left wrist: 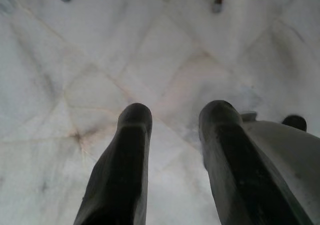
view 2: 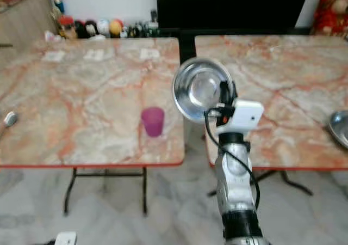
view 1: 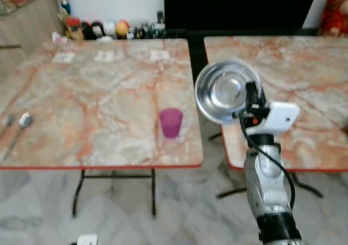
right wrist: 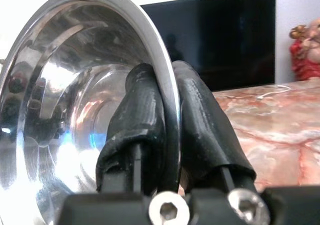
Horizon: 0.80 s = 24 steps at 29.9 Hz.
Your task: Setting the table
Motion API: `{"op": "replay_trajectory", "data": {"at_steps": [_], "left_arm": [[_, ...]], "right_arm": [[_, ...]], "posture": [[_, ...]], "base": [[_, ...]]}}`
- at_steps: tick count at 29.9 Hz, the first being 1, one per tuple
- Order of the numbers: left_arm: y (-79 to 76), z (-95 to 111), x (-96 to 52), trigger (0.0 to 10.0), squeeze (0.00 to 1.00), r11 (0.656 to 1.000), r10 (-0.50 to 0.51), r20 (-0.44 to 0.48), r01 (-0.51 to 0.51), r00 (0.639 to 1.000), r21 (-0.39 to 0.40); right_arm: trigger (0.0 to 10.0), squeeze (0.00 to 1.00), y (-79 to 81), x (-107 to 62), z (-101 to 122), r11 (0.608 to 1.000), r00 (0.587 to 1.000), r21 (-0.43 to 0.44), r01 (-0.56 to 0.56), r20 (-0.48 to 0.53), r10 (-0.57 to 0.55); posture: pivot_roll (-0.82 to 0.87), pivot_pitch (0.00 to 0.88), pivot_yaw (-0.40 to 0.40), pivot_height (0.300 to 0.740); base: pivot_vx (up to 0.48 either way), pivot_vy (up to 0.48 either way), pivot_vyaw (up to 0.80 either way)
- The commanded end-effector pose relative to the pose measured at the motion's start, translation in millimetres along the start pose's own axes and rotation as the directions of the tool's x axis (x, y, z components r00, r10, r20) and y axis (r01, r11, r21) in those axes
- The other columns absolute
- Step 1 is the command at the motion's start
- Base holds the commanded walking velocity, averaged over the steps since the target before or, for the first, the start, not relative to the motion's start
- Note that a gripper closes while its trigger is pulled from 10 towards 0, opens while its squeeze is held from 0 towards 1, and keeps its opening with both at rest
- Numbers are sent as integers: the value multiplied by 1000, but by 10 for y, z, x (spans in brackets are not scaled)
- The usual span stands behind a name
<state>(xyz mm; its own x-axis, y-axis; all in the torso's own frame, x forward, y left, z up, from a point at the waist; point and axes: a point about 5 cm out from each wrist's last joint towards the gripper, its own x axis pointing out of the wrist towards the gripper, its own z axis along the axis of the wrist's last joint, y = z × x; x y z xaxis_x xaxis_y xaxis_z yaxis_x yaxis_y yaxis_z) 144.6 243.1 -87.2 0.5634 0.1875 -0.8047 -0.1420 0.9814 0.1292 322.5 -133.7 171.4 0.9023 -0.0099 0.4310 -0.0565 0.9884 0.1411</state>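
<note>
My right gripper (view 1: 252, 94) is raised over the gap between two marble tables, shut on the rim of a shiny steel bowl (view 1: 224, 90). The bowl (right wrist: 75, 100) is tilted on edge, its inside facing me, with one finger inside the rim and one outside. A purple cup (view 1: 171, 122) stands upright near the front right corner of the left table (view 1: 87, 98). A spoon (view 1: 23, 122) lies at that table's left edge. My left gripper (left wrist: 170, 117) hangs open above the floor, its two black fingers apart with nothing between them.
The right table (view 1: 304, 76) carries another steel dish (view 2: 341, 126) at its right edge. White papers (view 1: 159, 54) lie along the far side of the left table. Toys and bottles (view 1: 109, 28) line the back wall beside a black screen (view 1: 239, 5). Pale tiled floor (view 1: 179, 207) lies below.
</note>
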Motion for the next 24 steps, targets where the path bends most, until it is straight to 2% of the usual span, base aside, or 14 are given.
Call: {"op": "replay_trajectory", "data": {"at_steps": [1,13,21,24], "left_arm": [[18,-18,-5,10000,0,1000,1,-9,-1,1000,13],[1,-40,-10,10000,0,1000,-3,-10,3,1000,18],[-22,-26,-4,10000,0,999,-12,-11,12,1000,36],[-23,-17,-1,10000,0,999,-14,-11,15,1000,40]], "right_arm": [[10000,0,-11,34,54,1000,1000,-15,-3,26,3],[10000,0,-84,43,49,999,999,-33,32,22,-31],[10000,0,-234,-15,8,993,995,-65,100,-2,-101],[10000,0,-301,-49,-3,988,990,-68,140,-9,-141]], "posture": [[-79,0,32,740],[-88,0,32,740],[-94,0,37,740],[-97,0,39,740]], "base": [[0,-386,0],[0,-386,0],[0,-358,0],[0,0,0]]}}
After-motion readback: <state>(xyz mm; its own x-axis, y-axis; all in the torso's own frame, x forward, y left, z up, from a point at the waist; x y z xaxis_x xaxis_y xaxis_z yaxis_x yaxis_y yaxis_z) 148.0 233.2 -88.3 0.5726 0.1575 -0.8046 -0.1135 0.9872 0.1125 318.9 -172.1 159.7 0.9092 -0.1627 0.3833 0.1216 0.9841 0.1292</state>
